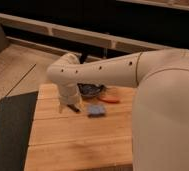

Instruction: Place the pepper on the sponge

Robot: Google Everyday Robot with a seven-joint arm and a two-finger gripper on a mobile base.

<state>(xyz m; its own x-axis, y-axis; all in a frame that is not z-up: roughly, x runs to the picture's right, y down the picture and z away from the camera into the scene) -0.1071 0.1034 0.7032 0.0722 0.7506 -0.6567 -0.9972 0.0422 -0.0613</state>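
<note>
The pepper (109, 99) is a slim red-orange piece lying on the wooden table (73, 142), just right of a dark bowl (90, 90). The sponge (95, 110) is a small flat blue pad lying in front of the bowl, a little left of and nearer than the pepper. My gripper (71, 106) hangs down from the white arm at the table's left part, close to the left of the sponge and touching neither it nor the pepper. Nothing shows in its hold. The arm hides part of the bowl.
My white arm (138, 70) crosses the view from the right, and its bulky body covers the table's right side. A dark mat (10, 130) lies on the floor left of the table. A low ledge and dark wall (88, 35) run behind.
</note>
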